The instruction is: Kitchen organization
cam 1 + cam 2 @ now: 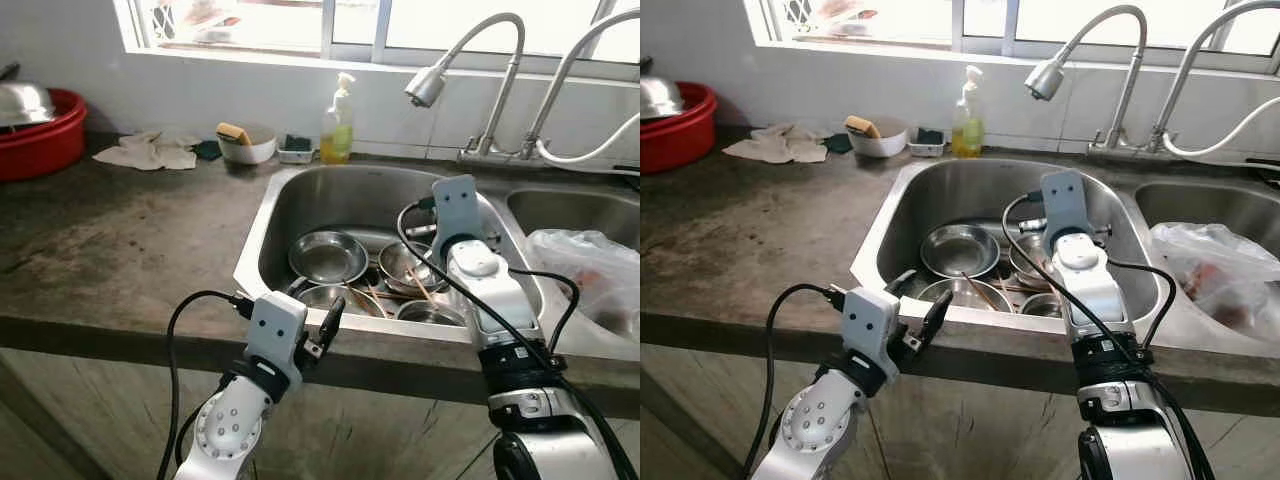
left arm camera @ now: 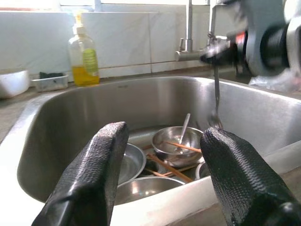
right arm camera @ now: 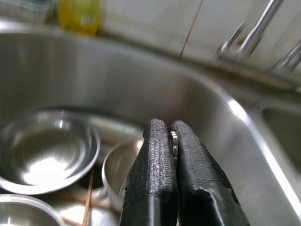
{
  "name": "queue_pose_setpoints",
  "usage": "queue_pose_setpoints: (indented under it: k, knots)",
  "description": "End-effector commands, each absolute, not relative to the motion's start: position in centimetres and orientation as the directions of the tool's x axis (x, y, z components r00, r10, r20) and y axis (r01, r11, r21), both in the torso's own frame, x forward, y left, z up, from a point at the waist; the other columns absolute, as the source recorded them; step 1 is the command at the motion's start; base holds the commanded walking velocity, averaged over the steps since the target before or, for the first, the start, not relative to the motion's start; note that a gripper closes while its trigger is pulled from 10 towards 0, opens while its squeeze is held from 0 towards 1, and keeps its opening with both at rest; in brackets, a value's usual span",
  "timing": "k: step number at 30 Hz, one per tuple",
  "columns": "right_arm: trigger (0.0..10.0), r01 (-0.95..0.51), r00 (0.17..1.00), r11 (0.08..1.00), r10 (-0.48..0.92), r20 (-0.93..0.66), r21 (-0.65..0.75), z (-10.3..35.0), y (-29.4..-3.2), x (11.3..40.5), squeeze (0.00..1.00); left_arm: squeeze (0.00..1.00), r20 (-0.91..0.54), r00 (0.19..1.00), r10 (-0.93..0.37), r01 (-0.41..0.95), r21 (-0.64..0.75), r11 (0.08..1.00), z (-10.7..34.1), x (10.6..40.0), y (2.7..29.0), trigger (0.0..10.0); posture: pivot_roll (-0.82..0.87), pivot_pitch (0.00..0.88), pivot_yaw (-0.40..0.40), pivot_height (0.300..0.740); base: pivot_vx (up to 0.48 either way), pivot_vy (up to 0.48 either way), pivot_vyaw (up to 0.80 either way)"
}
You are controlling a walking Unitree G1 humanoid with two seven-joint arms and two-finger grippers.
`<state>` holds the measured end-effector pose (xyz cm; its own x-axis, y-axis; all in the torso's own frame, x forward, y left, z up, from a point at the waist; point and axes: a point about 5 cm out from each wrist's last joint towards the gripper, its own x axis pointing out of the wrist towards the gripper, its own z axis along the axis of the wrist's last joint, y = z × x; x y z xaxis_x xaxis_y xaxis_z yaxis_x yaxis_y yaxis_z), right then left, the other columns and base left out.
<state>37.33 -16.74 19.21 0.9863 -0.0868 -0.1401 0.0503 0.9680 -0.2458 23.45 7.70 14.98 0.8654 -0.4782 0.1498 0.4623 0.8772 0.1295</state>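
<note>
The right arm (image 1: pixel 480 280) hides part of the bowls (image 1: pixel 415 270). The red basin (image 1: pixel 40 130) is cut by the edge. The spoon (image 3: pixel 174 143) between the right tool's fingers (image 3: pixel 157 160) is mostly hidden.

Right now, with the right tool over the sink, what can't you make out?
- The spoon in the right tool: blurred in left wrist view, nearly covered by the closed fingers in right wrist view.
- Contents of the plastic bag: cut by the frame edge.
- Dishes under the right arm, head views.
</note>
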Motion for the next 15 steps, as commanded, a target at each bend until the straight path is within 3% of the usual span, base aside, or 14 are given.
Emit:
queue_pose_setpoints:
  k: [1, 2, 3, 13, 14, 15]
  knots:
    - [10.0, 0.039, 0.98, 0.969, -0.084, -0.178, -0.244, 19.0, -17.0, 37.6, 0.45, 0.0, 0.154, 0.868, -0.473, 0.456, 0.134, 0.88, 15.4, 23.3, 7.7, 10.0, 0.08, 0.071, -0.085, 0.74, 0.0, 0.0, 0.0]
    - [10.0, 0.033, 0.979, 0.971, -0.079, -0.187, -0.237, 18.8, -17.0, 37.7, 0.45, 0.0, 0.153, 0.868, -0.472, 0.455, 0.133, 0.88, 15.4, 23.2, 7.6, 10.0, 0.08, 0.071, -0.085, 0.74, 0.0, 0.0, 0.0]
    - [10.0, 0.032, 0.979, 0.971, -0.079, -0.191, -0.238, 18.7, -17.0, 37.7, 1.0, 0.0, 0.153, 0.869, -0.471, 0.455, 0.131, 0.881, 15.4, 23.2, 7.6, 10.0, 0.08, 0.075, -0.084, 0.74, 0.0, 0.0, 0.0]
    - [10.0, 0.06, 0.994, 0.978, -0.077, -0.079, -0.202, 20.3, -16.9, 37.4, 1.0, 0.0, 0.15, 0.872, -0.467, 0.452, 0.125, 0.884, 15.4, 23.2, 7.5, 10.0, 0.07, 0.077, -0.091, 0.74, 0.0, 0.0, 0.0]
    - [10.0, 0.066, 0.996, 0.977, -0.076, -0.043, -0.201, 20.8, -16.9, 37.3, 0.09, 0.0, 0.149, 0.872, -0.466, 0.451, 0.125, 0.884, 15.4, 23.3, 7.5, 10.0, 0.08, 0.073, -0.091, 0.74, 0.0, 0.0, 0.0]
    - [10.0, 0.077, 0.997, 0.978, -0.079, -0.003, -0.194, 21.3, -16.8, 37.0, 0.0, 0.0, 0.15, 0.873, -0.465, 0.45, 0.126, 0.884, 15.4, 23.3, 7.5, 10.0, 0.08, 0.07, -0.092, 0.74, 0.0, 0.0, 0.0]
